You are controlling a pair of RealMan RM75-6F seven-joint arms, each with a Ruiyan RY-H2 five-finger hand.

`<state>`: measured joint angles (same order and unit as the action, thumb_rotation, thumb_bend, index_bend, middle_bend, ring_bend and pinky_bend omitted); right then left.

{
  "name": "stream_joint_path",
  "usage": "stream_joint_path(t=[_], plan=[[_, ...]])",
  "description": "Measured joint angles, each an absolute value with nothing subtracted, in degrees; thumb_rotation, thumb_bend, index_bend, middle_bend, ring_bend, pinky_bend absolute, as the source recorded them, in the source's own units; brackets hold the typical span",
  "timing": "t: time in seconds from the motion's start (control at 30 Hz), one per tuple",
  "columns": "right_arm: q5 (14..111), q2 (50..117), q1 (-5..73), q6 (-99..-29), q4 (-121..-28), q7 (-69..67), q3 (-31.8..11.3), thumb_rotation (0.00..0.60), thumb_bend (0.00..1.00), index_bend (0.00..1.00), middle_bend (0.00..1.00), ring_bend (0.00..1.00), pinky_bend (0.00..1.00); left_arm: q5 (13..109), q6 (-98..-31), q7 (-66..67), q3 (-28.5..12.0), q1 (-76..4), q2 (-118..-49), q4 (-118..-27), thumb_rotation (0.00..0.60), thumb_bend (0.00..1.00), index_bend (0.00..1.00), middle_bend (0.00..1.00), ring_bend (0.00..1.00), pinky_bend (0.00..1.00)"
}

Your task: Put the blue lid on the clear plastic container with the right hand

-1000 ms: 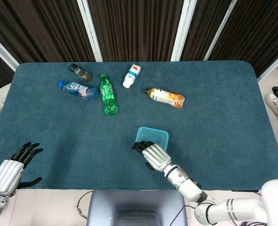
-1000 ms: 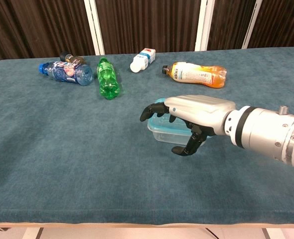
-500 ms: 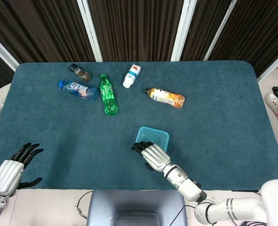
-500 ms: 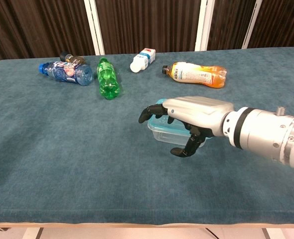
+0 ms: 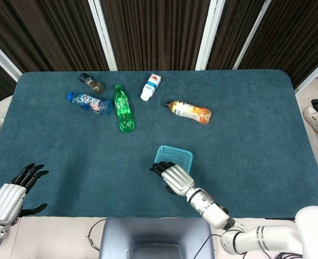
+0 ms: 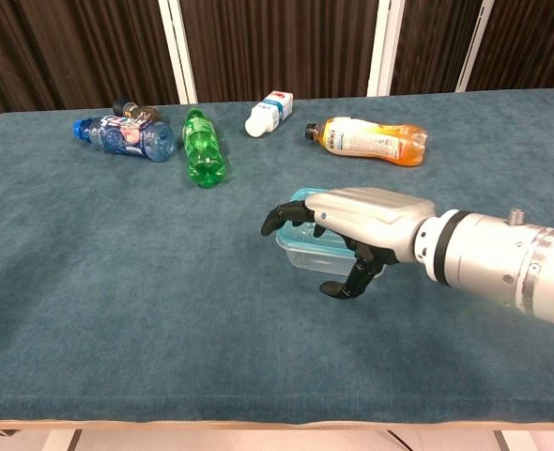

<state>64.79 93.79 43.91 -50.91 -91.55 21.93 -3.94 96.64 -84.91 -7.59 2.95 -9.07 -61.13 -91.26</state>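
From the head view, the clear plastic container [image 5: 175,157] with the blue lid [image 5: 176,155] on it sits near the table's [image 5: 256,124] front edge, around its middle; the right hand [image 5: 175,177] hovers at its near side, fingers spread, holding nothing; the left hand [image 5: 11,194], open too, waits off the front-left corner. From the chest view, green bottle [image 6: 201,150], blue bottle [image 6: 127,137], orange bottle [image 6: 371,139] and white bottle [image 6: 269,112] lie toward the far edge, well apart from the container.
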Motion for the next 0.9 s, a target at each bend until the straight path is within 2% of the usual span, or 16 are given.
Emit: stream_joint_path(t=[0.33,0.53,0.73,0.9], plan=[[65.4,93.7,43.9,-49.3,-90.3,19.9,-3.5,0.6,0.45,0.31,0.26,0.19,0.35,96.5,-84.9,-7.6,2.9,-9.1,-61.1,-91.3,0.6,0.5,0.21,0.12,0.08,0.35],[67.5,93.1,43.3,-51.0,-91.0,19.6,-3.5,0.6,0.45,0.31,0.26,0.19,0.35,96.6,-84.9,-7.7,2.9,-9.0,-61.1,-91.2,0.6,0.5,0.21,0.12,0.08,0.35],[72.2,91.5,41.3,-57.3,-93.0,19.9,-3.3,0.6,0.44,0.31,0.26,0.19,0.35,96.7,-84.9,-7.6,2.9,-9.0,-61.1,-91.2,0.6,0.5,0.21,0.12,0.08,0.35],[77.4,88.8,38.1,-65.2,-95.2,21.6,-2.6,0.6,0.43,0.3,0.25,0.18,0.33,96.6,-84.9,-7.4,2.9,-9.1,-61.2,-91.2,0.6,0.5,0.21,0.12,0.08,0.35]])
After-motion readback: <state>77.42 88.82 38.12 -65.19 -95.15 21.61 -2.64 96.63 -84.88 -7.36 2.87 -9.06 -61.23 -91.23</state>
